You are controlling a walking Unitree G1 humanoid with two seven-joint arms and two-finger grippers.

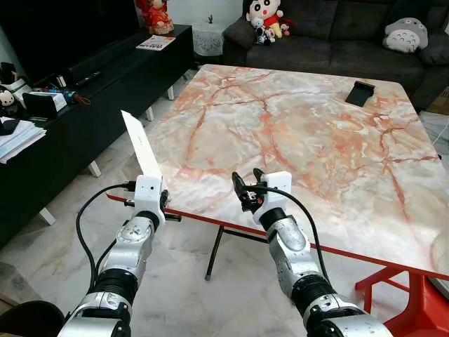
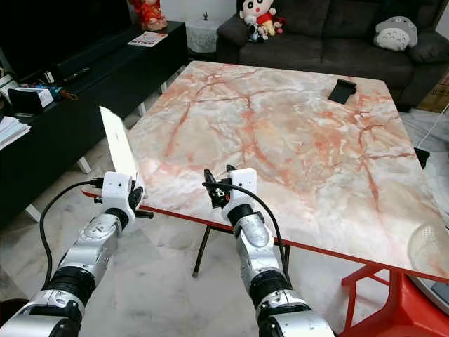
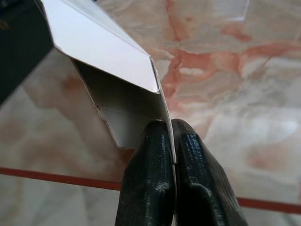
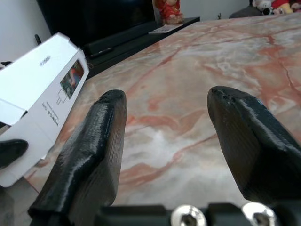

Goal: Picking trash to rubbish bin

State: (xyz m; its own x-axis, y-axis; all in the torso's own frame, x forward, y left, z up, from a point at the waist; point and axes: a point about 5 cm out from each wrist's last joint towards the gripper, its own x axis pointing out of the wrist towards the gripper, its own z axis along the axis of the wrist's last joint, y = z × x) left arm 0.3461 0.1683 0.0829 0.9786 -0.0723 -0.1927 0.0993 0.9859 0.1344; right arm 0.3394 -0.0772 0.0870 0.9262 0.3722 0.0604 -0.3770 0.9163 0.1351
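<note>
A flat white carton box stands tilted above the near left corner of the marble table. My left gripper is shut on the box's lower edge, and in the left wrist view both black fingers pinch the thin cardboard wall of the box. My right gripper hovers open over the table's near edge, to the right of the box, with nothing between its fingers. The right wrist view has the box off to one side, printed with a small picture.
A black flat object lies at the table's far right. A dark sofa with plush toys stands behind the table. A low black cabinet with papers runs along the left. A red plastic stool stands at the near right.
</note>
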